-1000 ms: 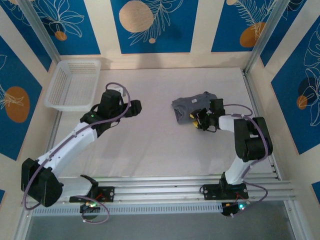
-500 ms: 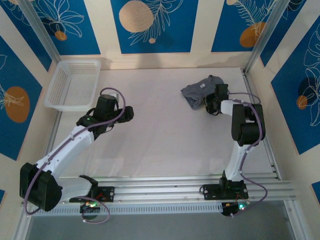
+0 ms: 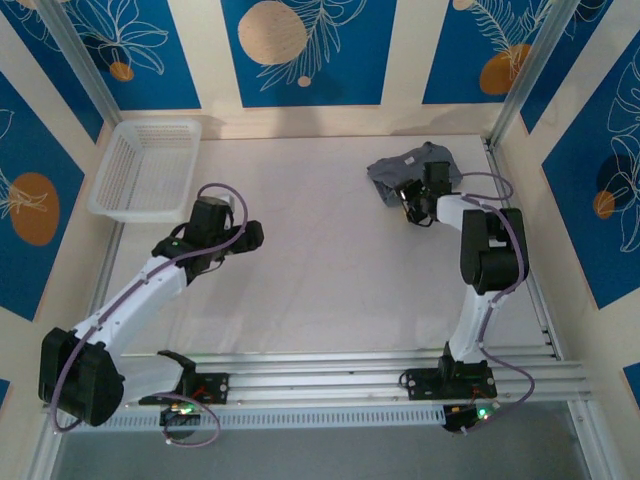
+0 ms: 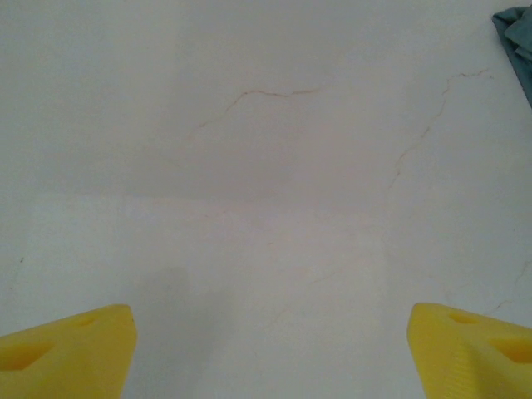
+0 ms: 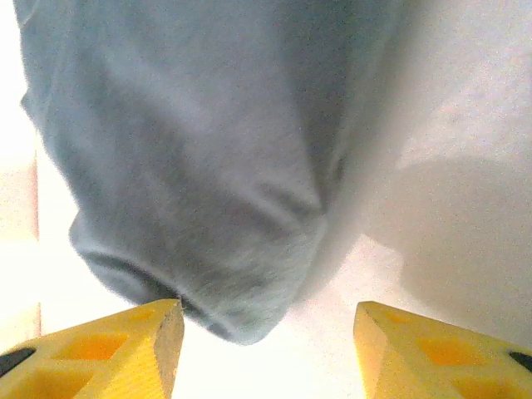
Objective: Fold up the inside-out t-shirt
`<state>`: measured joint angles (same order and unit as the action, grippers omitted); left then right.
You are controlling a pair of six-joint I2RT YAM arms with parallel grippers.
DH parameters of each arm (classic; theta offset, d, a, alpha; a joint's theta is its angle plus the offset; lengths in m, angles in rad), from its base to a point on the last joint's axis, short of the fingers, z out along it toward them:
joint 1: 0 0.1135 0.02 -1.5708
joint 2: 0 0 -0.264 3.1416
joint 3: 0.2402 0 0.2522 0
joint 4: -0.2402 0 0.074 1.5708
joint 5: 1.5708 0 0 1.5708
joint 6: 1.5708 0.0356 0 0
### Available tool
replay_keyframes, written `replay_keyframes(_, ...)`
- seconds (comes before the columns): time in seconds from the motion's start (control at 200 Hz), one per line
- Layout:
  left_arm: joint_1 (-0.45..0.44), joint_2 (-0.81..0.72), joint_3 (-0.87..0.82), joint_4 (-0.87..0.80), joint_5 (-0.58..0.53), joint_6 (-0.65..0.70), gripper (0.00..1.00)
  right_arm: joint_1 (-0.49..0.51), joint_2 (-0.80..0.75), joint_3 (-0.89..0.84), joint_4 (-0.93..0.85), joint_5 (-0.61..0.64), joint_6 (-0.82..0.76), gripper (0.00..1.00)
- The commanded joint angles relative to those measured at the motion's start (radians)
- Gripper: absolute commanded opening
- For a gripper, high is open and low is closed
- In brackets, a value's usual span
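Top view, inside-out t-shirt (image 3: pixel 410 168): a compact, rumpled grey bundle is seen at the far right corner of the bench (image 3: pixel 330 270), well apart from the white basket (image 3: pixel 150 128)
Top view, right end effector (image 3: pixel 410 197): it is held low at the near edge of the bundle; whether cloth is touched cannot be told from here
Top view, left end effector (image 3: pixel 255 236): it is held over bare bench on the left half, near the basket, with nothing carried
Left wrist view, left end effector (image 4: pixel 266 349): the yellow fingers are spread wide apart over the pale bench (image 4: pixel 249 166), with nothing between them; a grey corner of the inside-out t-shirt (image 4: pixel 519 41) is caught at the upper right edge
Right wrist view, right end effector (image 5: pixel 266 337): the fingers are parted, with bare bench between them; the rounded folded edge of the inside-out t-shirt (image 5: pixel 208 150) lies just ahead, reaching the tip of the finger at the left of the view, and is not clamped
Progress: the folding is judged nearly or fully done, since the cloth is gathered into a small layered packet; some tidying of loose edges may be left, and the neatness of the folds cannot be judged
Writing: no brand, label or print can be read; the neck tag cannot be made out
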<state>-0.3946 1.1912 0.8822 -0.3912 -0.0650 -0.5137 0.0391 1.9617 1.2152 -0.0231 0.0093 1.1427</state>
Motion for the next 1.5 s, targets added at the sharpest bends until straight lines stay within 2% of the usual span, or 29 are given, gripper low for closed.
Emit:
replay_keyframes(0.0,0.014,0.022,0.023,0.028,0.051,0.016,0.85,0.020,0.063,0.089,-0.045,-0.014,-0.030,0.57)
replay_keyframes(0.1,0.015,0.016,0.040,0.024,0.053,0.030,0.85,0.044,0.180,0.245,-0.096,-0.001,-0.010,0.54)
replay_keyframes(0.175,0.016,0.003,0.040,0.016,0.050,0.036,0.85,0.056,0.249,0.356,-0.157,0.061,-0.003,0.48)
replay_keyframes(0.265,0.018,-0.019,0.026,-0.004,0.049,0.040,0.84,0.070,0.298,0.452,-0.230,0.168,0.023,0.45)
replay_keyframes(0.55,0.023,-0.107,-0.048,-0.058,0.018,0.035,0.84,0.046,0.424,0.695,-0.408,0.350,0.089,0.36)
replay_keyframes(0.695,0.030,-0.148,-0.066,-0.065,-0.001,0.042,0.84,0.000,0.455,0.759,-0.440,0.313,0.055,0.36)
replay_keyframes(0.835,0.037,-0.142,-0.063,-0.064,-0.001,0.046,0.84,-0.030,0.489,0.851,-0.460,0.222,-0.065,0.36)
replay_keyframes(1.005,0.040,-0.152,-0.057,-0.057,-0.026,0.061,0.86,-0.037,0.417,0.914,-0.534,0.139,-0.217,0.45)
replay_keyframes(1.08,0.040,-0.172,-0.067,-0.041,-0.066,0.069,0.89,-0.040,0.339,0.881,-0.545,0.089,-0.274,0.49)
replay_keyframes(1.115,0.040,-0.183,-0.074,-0.032,-0.091,0.076,0.98,-0.041,0.297,0.858,-0.555,0.072,-0.309,0.50)
replay_keyframes(1.185,0.039,-0.206,-0.093,-0.008,-0.186,0.102,0.99,-0.036,0.180,0.755,-0.537,0.067,-0.392,0.52)
replay_keyframes(1.36,0.043,-0.319,-0.227,0.148,-0.496,0.222,0.99,0.000,-0.217,0.293,-0.346,0.203,-0.581,0.59)
replay_keyframes(1.495,0.074,-0.323,-0.275,0.225,-0.584,0.352,0.99,0.025,-0.514,-0.140,-0.088,0.331,-0.702,0.64)
